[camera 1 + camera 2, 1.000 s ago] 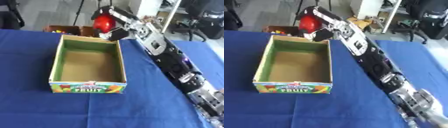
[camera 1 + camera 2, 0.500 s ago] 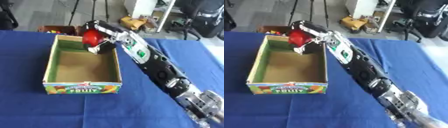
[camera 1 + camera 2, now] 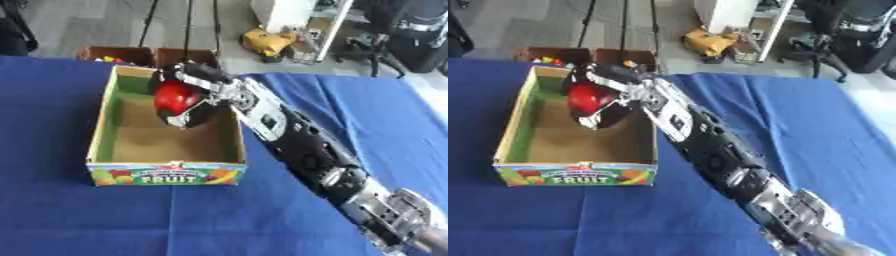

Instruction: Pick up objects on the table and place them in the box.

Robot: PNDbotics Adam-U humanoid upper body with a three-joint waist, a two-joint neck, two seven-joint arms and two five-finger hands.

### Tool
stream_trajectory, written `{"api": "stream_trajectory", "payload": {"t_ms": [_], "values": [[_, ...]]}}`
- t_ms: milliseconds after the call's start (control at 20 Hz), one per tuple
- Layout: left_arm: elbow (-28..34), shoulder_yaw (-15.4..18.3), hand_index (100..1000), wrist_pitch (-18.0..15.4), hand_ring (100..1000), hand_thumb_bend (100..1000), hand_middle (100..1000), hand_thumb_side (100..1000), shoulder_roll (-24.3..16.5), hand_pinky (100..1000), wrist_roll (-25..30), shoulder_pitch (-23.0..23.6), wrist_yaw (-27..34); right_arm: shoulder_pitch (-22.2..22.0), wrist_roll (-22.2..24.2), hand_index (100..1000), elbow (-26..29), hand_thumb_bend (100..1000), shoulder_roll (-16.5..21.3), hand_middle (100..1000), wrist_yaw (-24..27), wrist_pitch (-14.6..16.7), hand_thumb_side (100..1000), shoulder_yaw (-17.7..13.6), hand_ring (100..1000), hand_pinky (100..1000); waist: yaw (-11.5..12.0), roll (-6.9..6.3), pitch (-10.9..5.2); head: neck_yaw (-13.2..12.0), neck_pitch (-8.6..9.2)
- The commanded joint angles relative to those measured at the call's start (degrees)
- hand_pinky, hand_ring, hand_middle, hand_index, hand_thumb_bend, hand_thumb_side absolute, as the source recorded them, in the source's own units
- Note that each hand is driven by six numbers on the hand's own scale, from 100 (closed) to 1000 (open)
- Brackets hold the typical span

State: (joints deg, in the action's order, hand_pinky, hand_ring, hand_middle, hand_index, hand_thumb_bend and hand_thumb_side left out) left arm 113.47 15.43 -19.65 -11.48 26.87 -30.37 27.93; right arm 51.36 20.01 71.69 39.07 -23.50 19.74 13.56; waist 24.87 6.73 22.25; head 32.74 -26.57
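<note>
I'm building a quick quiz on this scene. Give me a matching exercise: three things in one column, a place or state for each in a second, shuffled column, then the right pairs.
Things:
1. red round object
2. box
3. right hand

Places or states:
A. stands open-topped on the blue tablecloth
B. curled round what it carries, over the box
C. held above the box's far half

Pairs: 1-C, 2-A, 3-B

The box [image 3: 166,172] has green inner walls, a plain brown cardboard floor and a bright fruit-print front panel with "FRUIT" lettering. Over its far end, the black-and-silver right hand [image 3: 194,95] wraps a shiny red round fruit [image 3: 178,97]. Under the box, the tablecloth [image 3: 105,220] is solid deep blue.
</note>
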Motion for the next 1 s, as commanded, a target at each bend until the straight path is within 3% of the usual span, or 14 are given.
{"api": "stream_trajectory", "payload": {"t_ms": [50,550,850,1000], "values": [[1.1,0.2,900,-0.1,752,100,738,903,-0.5,720,0.0,-0.9,0.1,0.5,0.4,797,0.2,100,0.8,784,-1.4,1.7,204,0.0,950,651,0.1,-0.45,-1.06,0.2,0.97],[1.1,0.4,899,-0.2,746,100,737,904,-0.2,720,0.1,-0.9,-0.1,-0.5,3.1,824,-1.4,100,-0.4,815,-4.7,6.0,240,0.7,961,670,0.2,-0.52,-0.68,0.5,1.35],[1.1,0.4,899,-0.1,745,100,737,905,-0.1,720,0.1,-1.0,-0.2,-1.0,4.5,840,-1.4,223,-0.6,835,-6.7,8.3,264,1.0,975,691,0.2,-0.53,-0.49,0.6,1.47],[1.1,0.4,899,-0.1,744,100,737,906,-0.1,719,0.2,-1.0,-0.2,-1.1,4.6,856,-1.3,333,-0.6,845,-7.0,8.7,310,0.8,983,689,0.1,-0.47,-0.45,0.5,1.49]]}}
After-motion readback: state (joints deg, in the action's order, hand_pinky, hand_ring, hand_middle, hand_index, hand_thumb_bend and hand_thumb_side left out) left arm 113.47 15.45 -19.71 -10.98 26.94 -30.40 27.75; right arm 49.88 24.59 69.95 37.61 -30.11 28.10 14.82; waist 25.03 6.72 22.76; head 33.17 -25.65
